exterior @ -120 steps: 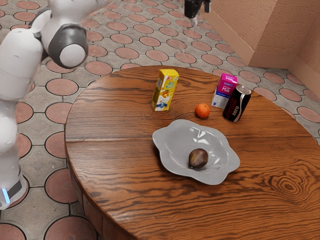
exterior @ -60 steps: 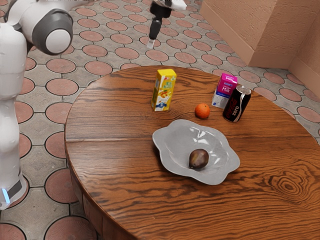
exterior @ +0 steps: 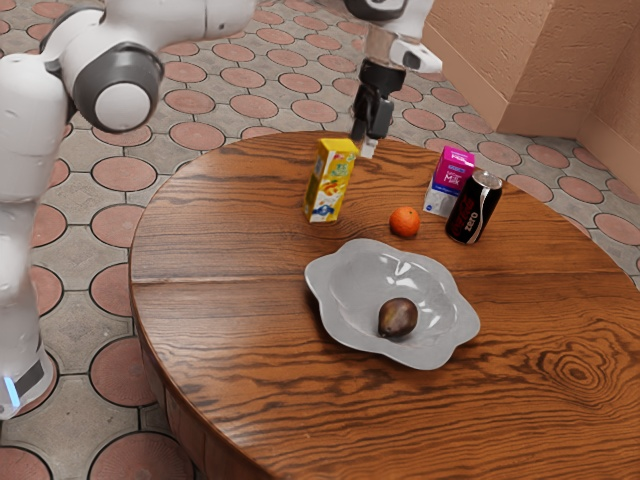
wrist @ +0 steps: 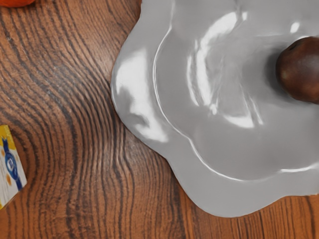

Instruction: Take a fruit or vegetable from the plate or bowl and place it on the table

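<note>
My black gripper (exterior: 363,142) is above the far part of the table, behind the plate and higher than it; its two fingertips stand apart with nothing between them. A dark brown-purple fruit (exterior: 398,317) rests in the grey wavy-edged plate (exterior: 341,333). In the wrist view the fruit (wrist: 301,69) sits inside the plate (wrist: 224,199), off to one side of the hand. The wooden table (exterior: 230,330) carries the plate.
A yellow carton (exterior: 330,182) stands beyond the plate, close to the gripper in the exterior view. An orange (exterior: 404,222) lies behind the plate, beside a pink-and-white milk carton (exterior: 448,182) and a black can (exterior: 473,208).
My gripper swung toward the exterior view's left, then came back partly to its right and down over the table. The fruit, plate and other objects have stayed put.
</note>
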You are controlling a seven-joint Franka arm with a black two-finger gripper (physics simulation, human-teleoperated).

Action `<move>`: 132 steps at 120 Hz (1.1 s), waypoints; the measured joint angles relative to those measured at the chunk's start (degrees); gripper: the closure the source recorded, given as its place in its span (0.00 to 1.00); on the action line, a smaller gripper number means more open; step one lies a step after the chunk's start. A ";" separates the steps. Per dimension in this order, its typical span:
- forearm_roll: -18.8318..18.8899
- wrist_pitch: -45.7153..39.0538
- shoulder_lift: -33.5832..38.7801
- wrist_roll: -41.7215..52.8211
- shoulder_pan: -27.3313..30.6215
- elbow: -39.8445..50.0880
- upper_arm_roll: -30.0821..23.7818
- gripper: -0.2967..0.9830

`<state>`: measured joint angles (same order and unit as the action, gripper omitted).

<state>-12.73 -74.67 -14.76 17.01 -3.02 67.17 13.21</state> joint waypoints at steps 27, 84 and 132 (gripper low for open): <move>1.92 -2.20 0.68 -11.59 -8.51 -0.08 1.37 0.23; -1.60 -4.01 -7.35 -35.39 -14.74 3.28 1.47 0.24; 13.24 -18.25 1.21 -47.31 -25.42 14.66 2.31 0.25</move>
<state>0.51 -92.92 -13.55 -30.30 -28.44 81.83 15.52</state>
